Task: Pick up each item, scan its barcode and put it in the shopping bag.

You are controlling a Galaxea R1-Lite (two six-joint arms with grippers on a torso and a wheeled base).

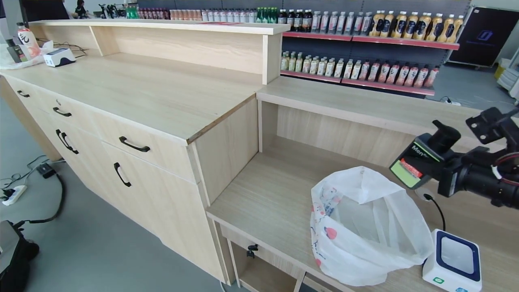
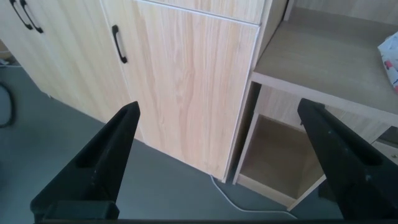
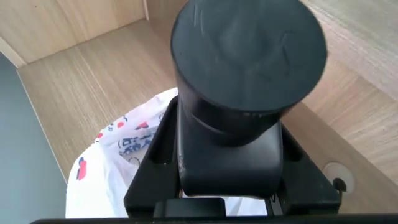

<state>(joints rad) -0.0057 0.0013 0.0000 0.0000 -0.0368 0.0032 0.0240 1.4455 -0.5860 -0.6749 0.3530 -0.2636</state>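
My right gripper (image 1: pixel 437 164) is shut on a black container with a round black cap and a green and red label (image 1: pixel 408 169). It holds the container in the air just above and to the right of the white shopping bag (image 1: pixel 365 227). The bag stands open on the lower counter (image 1: pixel 271 190). In the right wrist view the black cap (image 3: pixel 249 62) sits between my fingers (image 3: pixel 149 180), with the bag (image 3: pixel 124 143) beneath. My left gripper (image 2: pixel 219 109) is open and holds nothing, raised above counter height beside the cabinet doors.
A white barcode scanner (image 1: pixel 454 259) stands on the lower counter right of the bag, its cable running back. The tall counter (image 1: pixel 142 89) on the left carries a second scanner (image 1: pixel 59 56) and a bottle (image 1: pixel 28 40). Shelves of bottles (image 1: pixel 357 69) stand behind.
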